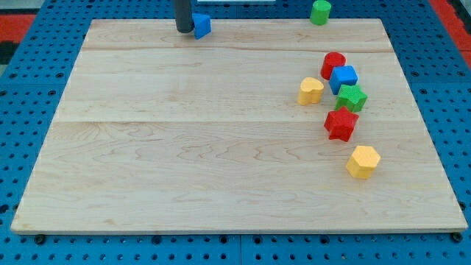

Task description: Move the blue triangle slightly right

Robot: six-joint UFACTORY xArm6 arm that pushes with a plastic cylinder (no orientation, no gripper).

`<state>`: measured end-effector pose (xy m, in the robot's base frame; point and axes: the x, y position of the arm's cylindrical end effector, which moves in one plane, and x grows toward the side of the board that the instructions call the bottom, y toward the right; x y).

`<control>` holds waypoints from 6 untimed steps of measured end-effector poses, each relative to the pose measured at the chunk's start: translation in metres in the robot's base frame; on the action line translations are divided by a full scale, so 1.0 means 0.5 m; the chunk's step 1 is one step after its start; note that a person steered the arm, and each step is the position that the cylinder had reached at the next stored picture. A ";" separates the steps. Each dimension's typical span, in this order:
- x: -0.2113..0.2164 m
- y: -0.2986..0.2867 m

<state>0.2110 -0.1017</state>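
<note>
The blue triangle [202, 25] lies at the board's top edge, left of centre. My tip [184, 29] stands right against the triangle's left side, touching it or nearly so. The dark rod rises out of the view's top.
A green cylinder [320, 12] stands at the top right edge. A cluster sits at the right: red cylinder [333, 64], blue cube [344, 78], yellow heart [310, 90], green star [352, 97], red star [341, 123], yellow hexagon [363, 161]. The wooden board [184, 147] lies on a blue pegboard.
</note>
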 end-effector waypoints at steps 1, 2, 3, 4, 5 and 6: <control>-0.009 -0.030; -0.009 -0.017; -0.011 0.010; -0.019 0.045; -0.014 0.053; -0.014 0.101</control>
